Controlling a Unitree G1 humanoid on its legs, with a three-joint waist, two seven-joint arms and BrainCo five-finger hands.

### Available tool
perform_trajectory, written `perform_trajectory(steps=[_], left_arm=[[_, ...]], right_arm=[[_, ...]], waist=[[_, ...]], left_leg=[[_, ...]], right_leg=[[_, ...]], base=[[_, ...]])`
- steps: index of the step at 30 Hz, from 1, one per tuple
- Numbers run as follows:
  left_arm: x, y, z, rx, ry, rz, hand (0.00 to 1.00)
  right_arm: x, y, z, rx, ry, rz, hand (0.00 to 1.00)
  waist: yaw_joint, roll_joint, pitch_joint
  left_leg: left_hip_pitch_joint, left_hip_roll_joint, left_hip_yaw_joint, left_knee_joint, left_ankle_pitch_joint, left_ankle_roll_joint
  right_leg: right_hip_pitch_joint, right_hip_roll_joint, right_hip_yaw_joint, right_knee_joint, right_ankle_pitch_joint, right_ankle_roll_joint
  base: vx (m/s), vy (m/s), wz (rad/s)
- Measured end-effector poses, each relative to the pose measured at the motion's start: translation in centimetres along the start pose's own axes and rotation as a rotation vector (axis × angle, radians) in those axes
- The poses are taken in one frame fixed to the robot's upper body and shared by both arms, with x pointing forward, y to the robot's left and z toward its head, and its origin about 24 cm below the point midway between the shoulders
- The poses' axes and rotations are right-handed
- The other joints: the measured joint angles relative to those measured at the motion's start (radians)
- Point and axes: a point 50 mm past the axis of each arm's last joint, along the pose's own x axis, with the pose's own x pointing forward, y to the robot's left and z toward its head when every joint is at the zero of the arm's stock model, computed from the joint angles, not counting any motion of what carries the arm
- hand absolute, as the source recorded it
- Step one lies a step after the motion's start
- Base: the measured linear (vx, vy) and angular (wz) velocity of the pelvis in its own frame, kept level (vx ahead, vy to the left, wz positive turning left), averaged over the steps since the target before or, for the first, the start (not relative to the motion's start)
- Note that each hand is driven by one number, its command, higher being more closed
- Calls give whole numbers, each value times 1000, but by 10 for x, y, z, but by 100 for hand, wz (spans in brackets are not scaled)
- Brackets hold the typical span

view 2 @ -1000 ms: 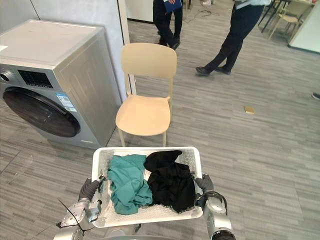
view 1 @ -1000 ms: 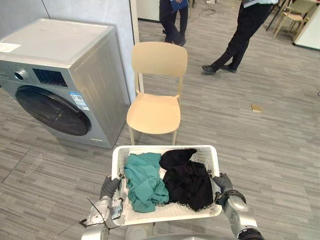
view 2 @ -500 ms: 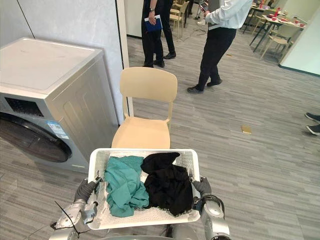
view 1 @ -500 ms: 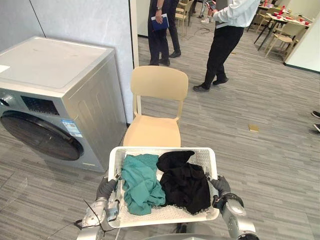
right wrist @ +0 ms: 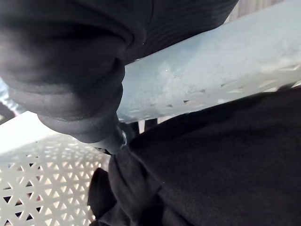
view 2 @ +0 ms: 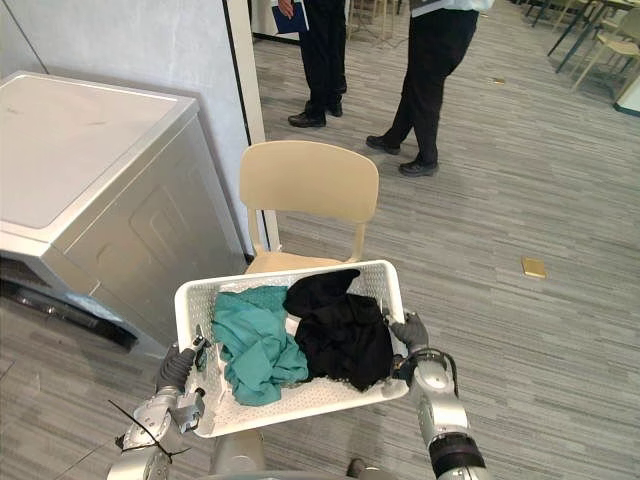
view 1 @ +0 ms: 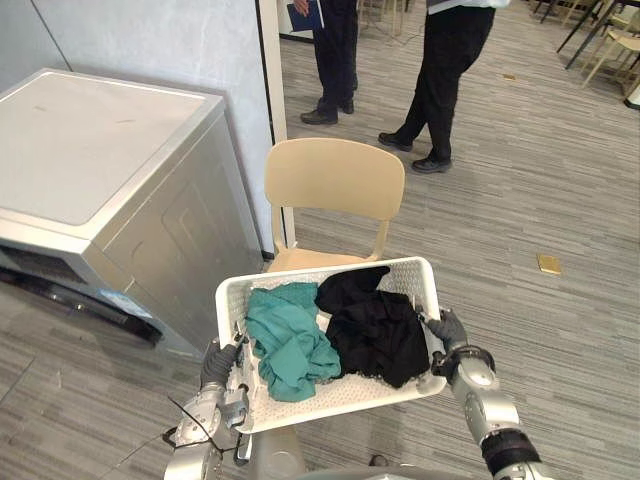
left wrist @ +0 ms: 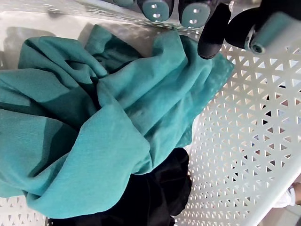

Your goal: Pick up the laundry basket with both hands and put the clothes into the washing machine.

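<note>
I hold a white perforated laundry basket (view 1: 340,392) off the floor in front of me, tilted a little. A teal garment (view 1: 288,340) lies in its left half and a black garment (view 1: 372,325) in its right half. My left hand (view 1: 218,365) grips the left rim, and its dark-tipped fingers (left wrist: 211,28) curl over the edge above the teal garment (left wrist: 94,127). On the right rim, my right hand (view 1: 450,330) is clamped beside the black garment (right wrist: 225,160). The grey washing machine (view 1: 110,190) stands to the left, its front door mostly cut off by the frame edge.
A beige chair (view 1: 335,180) stands right behind the basket, beside the machine's corner and a wall. Two people (view 1: 450,60) stand on the wood-pattern floor farther back. A small yellow object (view 1: 549,263) lies on the floor to the right.
The camera has moved: the machine sits lower and further left in the picture. The basket has risen and now covers the chair's seat, with its right end a little higher.
</note>
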Motion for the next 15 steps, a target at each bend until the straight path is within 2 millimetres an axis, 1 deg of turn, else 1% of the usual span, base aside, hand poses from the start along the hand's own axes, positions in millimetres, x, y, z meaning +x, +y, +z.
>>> perform_trajectory(steps=[1,2,3,4,5,6,7,8,9,10,11,12,13,14,15], left_arm=[[3,-2,2,-1,-9,-5,100],[12,2,17,54,-51,-22,100],[15,6,24,83,-68,-27,100],[23,7,38,110,-108,-36,100],[30,5,52,121,-158,-33,100],[33,3,62,122,-191,-38,100],[36,1,72,120,-226,-41,100],[42,-6,95,116,-307,-61,100],[46,-13,111,115,-362,-73,100],[51,-20,130,116,-425,-82,100],[53,-22,139,118,-452,-84,100],[57,-28,155,132,-495,-94,100],[62,-37,168,144,-528,-112,100],[65,-40,176,149,-548,-114,100],[74,-51,196,161,-581,-125,100]], right_arm=[[1,2,1,15,-2,-5,100],[2,8,1,59,-8,-6,100],[3,13,3,74,-14,0,100],[7,19,9,106,-31,3,100],[14,24,25,122,-72,8,100],[19,26,35,123,-102,13,100],[23,27,47,126,-133,19,100],[31,27,73,134,-205,25,100],[35,27,90,147,-251,22,100],[39,27,111,150,-302,20,100],[41,28,121,152,-324,23,100],[45,26,138,156,-357,19,100],[47,21,151,160,-385,1,100],[49,20,159,164,-399,-6,100],[51,16,177,167,-437,-24,100]], waist=[[-6,-5,8],[-5,-65,26],[-5,-84,32],[-2,-112,38],[3,-110,49],[4,-121,60],[8,-116,78],[17,-103,111],[24,-97,125],[27,-92,143],[27,-92,158],[27,-92,185],[29,-95,203],[29,-98,213],[34,-103,243]], left_leg=[[-12,-11,11,20,-54,-94],[-17,-79,25,17,-59,-68],[-31,-103,33,21,-54,-55],[-59,-135,32,58,-59,-41],[-100,-159,31,102,-69,-24],[-107,-164,32,110,-69,-24],[-118,-168,34,116,-70,-23],[-151,-178,32,125,-68,-17],[-185,-180,32,127,-63,-10],[-221,-180,29,124,-53,1],[-229,-180,27,121,-46,1],[-241,-178,20,113,-34,-4],[-258,-178,13,102,-19,-2],[-265,-177,11,94,-10,-4],[-282,-168,9,83,8,-6]], right_leg=[[-4,-18,4,24,-20,29],[-35,-86,7,50,-30,47],[-42,-106,6,46,-24,56],[-36,-133,3,14,6,81],[-38,-148,0,-25,41,95],[-37,-155,0,-35,52,95],[-41,-158,0,-41,60,99],[-58,-160,-3,-46,69,101],[-84,-161,-3,-48,69,102],[-110,-160,-7,-60,76,113],[-117,-158,-7,-65,81,118],[-130,-152,-9,-65,89,113],[-150,-150,-15,-61,94,111],[-160,-148,-16,-59,98,110],[-183,-141,-17,-55,106,108]], base=[[181,594,-13],[118,448,14],[106,338,22],[88,333,28],[64,274,27],[-3,215,13],[-73,139,3],[-112,161,-1],[-176,122,0],[-192,63,0],[-187,45,2],[-201,25,5],[-155,9,6],[-170,-2,2],[-98,-14,-7]])
